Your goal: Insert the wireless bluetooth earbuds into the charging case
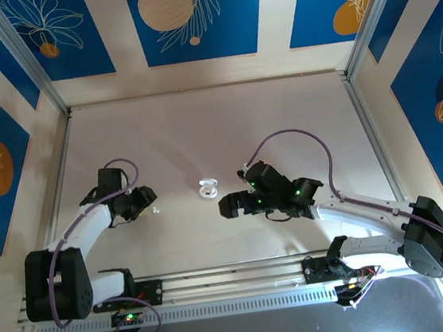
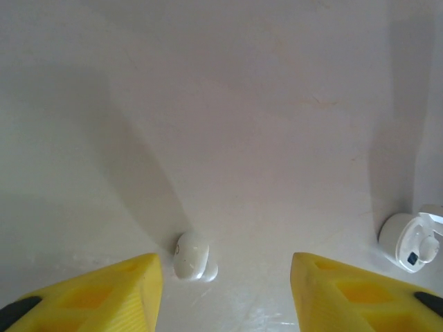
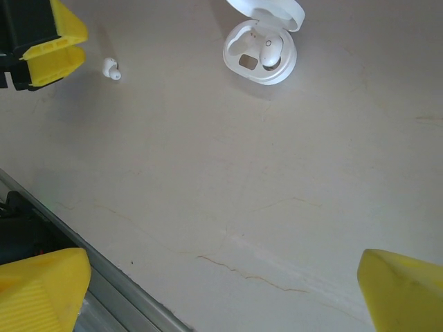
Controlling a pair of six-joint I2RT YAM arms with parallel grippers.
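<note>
White earbud (image 3: pixel 270 50) seated in case (image 3: pixel 236 69) (right-wrist view).

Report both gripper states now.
Left gripper: part open, holding nothing; white earbud lies just ahead.
Right gripper: open, holding nothing.

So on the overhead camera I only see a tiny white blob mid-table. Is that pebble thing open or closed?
Observer: Open. The right wrist camera shows the white pebble-shaped plastic charging case with its lid flipped up.
Operator: Anything inside?
Observer: One stubby white plastic earbud is seated in it; the socket beside it is empty.
Operator: And the speck near the left arm?
Observer: A second white earbud, lying loose on the table just in front of the left jaws, which stand part open and do not touch it.
</note>
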